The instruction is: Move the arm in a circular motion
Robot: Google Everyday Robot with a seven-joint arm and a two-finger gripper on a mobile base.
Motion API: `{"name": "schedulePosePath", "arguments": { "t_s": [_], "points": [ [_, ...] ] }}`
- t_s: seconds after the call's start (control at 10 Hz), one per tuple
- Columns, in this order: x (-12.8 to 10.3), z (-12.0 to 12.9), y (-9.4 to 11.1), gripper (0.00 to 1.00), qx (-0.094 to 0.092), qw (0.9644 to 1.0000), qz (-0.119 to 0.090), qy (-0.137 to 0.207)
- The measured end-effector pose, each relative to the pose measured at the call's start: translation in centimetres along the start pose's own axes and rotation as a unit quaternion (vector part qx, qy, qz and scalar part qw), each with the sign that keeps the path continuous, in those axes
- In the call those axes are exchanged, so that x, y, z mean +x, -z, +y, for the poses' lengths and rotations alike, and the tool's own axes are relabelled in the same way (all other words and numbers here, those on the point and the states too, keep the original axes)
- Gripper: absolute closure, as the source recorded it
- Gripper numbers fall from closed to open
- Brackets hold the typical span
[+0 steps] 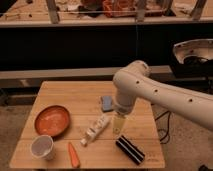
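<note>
The large white tube-shaped arm (165, 97) with small dark dots reaches in from the right over the wooden table (65, 95). It bends down at a rounded joint. Its pale yellowish gripper (118, 125) hangs over the right middle of the table, just right of a white bottle (96, 129) and above a black striped block (130, 149).
On the table lie an orange bowl (52, 120), a white cup (42, 147), a carrot (73, 154) and a small blue-grey object (106, 103). A dark shelf and rail run behind the table. A white round machine part (192, 55) sits at the right.
</note>
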Motion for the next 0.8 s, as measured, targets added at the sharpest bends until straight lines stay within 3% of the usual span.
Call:
{"name": "schedulePosePath", "arguments": {
  "t_s": [0.1,0.4,0.8],
  "points": [
    [-0.8,2.1,-0.3,0.2,-0.005,0.9999,0.013,-0.001],
    [-5.3,3.9,-1.2,0.2,-0.011,0.9992,0.025,0.03],
    [-14.7,1.9,-3.1,0.2,-0.008,0.9932,0.04,0.109]
  ]
}}
